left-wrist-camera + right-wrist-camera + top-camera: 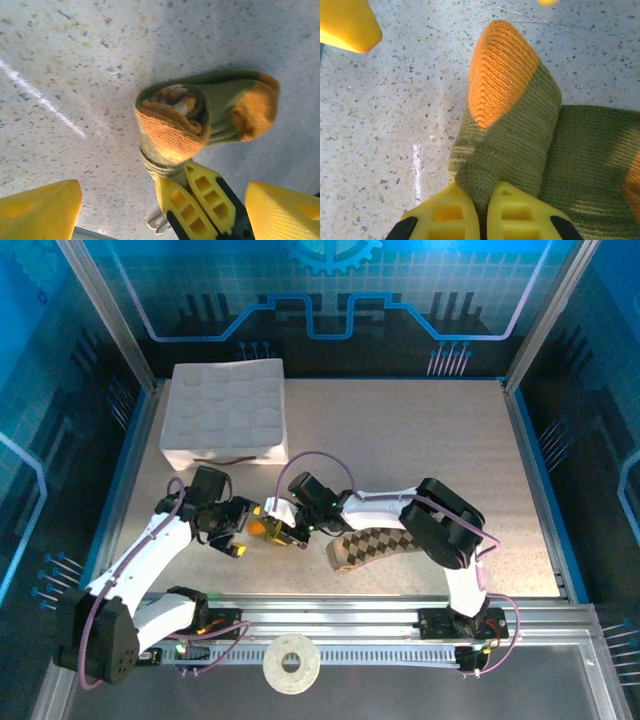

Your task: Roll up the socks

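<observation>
We grip the olive-green sock [512, 145] in the closed right pincer [482, 205]; the left pincer [248, 530] stands open just beside it.

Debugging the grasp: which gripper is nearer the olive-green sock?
Right. The right gripper is shut on the olive-green sock, pinching its fabric. The left gripper is open just beside the sock, on its other side, with its fingers clear of it.

Bright, even light from above; a soft shadow lies beside the sock [200, 115], a glare streak crosses the surface [100, 50], and near corners are out of focus.
</observation>
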